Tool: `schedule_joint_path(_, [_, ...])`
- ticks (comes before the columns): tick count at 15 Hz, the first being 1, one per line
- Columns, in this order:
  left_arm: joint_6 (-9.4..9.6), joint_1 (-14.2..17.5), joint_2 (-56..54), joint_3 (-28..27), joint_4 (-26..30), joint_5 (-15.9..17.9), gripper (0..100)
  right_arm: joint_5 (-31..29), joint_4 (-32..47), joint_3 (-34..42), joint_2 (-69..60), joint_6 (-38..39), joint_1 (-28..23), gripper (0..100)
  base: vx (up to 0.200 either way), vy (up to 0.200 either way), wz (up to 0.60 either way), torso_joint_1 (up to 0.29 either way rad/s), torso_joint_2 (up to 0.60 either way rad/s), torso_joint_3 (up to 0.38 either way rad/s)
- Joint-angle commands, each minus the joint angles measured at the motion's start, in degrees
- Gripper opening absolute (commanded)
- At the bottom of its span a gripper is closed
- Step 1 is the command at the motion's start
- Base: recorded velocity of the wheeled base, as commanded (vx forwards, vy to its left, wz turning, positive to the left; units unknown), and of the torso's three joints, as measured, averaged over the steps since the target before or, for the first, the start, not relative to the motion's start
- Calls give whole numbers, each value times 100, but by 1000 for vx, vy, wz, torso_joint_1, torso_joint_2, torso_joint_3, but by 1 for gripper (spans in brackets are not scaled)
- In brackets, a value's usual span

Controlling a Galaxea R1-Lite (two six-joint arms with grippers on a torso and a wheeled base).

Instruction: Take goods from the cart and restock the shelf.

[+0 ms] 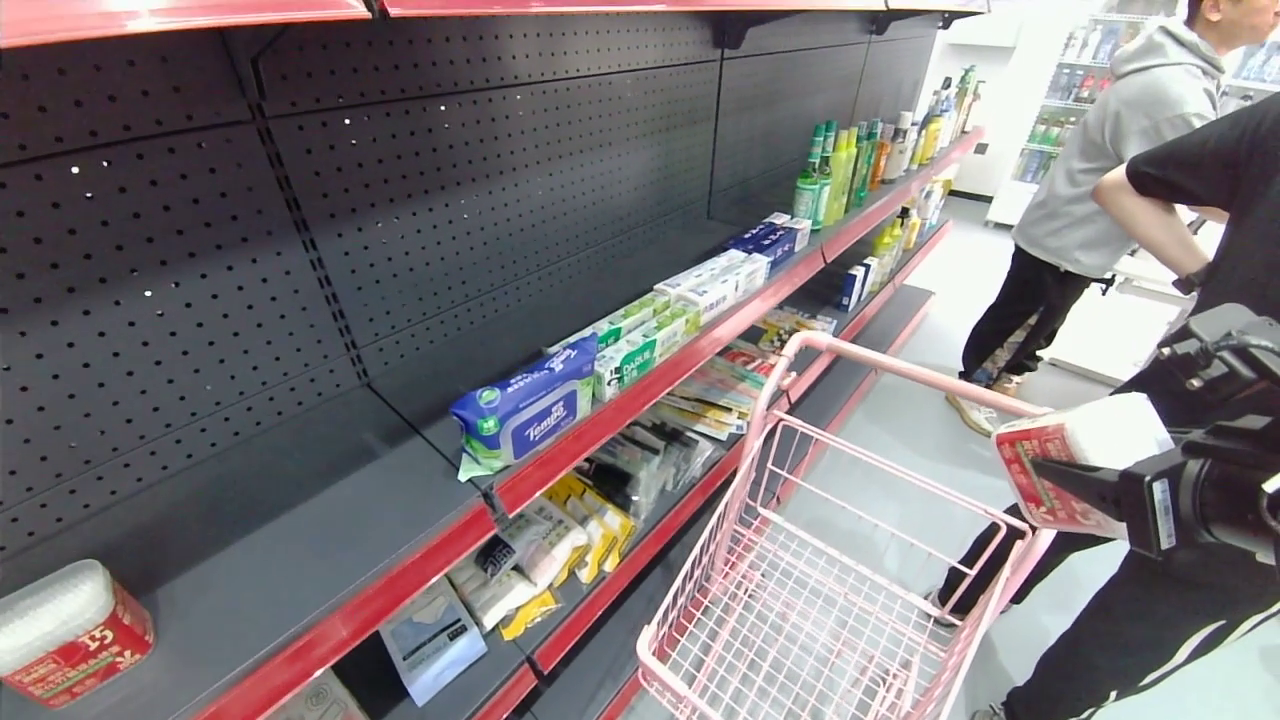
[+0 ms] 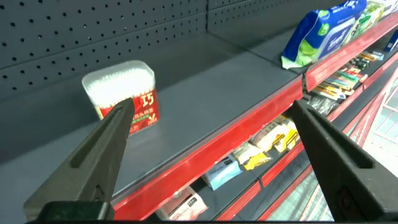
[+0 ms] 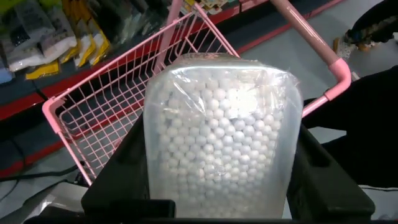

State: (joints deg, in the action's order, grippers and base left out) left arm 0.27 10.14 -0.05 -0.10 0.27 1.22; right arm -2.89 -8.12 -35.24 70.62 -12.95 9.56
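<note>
**Swab tub held over the cart, its twin already on the shelf**

The tub of cotton swabs point(image 1: 1085, 445), clear plastic with a red label, sits tilted in the right gripper point(image 1: 1075, 480), whose jaws are clamped against its two sides. It hangs in the air just beyond the right rim of the pink wire cart point(image 1: 700, 560), near the cart's handle and well apart from the shelving. In the right wrist view the white swab heads show through the tub's clear face point(image 3: 224, 143), with the cart's mesh below.

A second swab tub point(image 1: 70, 630) stands upright on the grey shelf point(image 1: 300, 520), at its left end and set back from the red front edge. The left gripper point(image 2: 211, 107) hovers in front of this tub with its jaws spread wide, touching nothing.

Further right on the same shelf lies a blue pack of wipes point(image 1: 525, 410), then a row of green and white boxes point(image 1: 645, 345), and far along, green bottles point(image 1: 835, 175). The shelf below holds small packets point(image 1: 560, 540).
</note>
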Motion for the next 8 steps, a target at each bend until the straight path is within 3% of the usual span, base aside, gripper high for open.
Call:
schedule_joint_path(1, [0, 5, 5, 1, 0, 1, 100, -1, 3, 61, 31, -6, 2, 0, 0, 0, 0, 110, -246, -124])
schedule_joint_path(6, [0, -4, 5, 1, 0, 1, 100, -36, -23, 79, 83, -6, -15, 0, 0, 0, 0, 80, -165, -86])
schedule_joint_path(8, [0, -4, 5, 1, 0, 1, 100, -27, -23, 79, 66, -6, -59, 0, 0, 0, 600, 2, -5, -5])
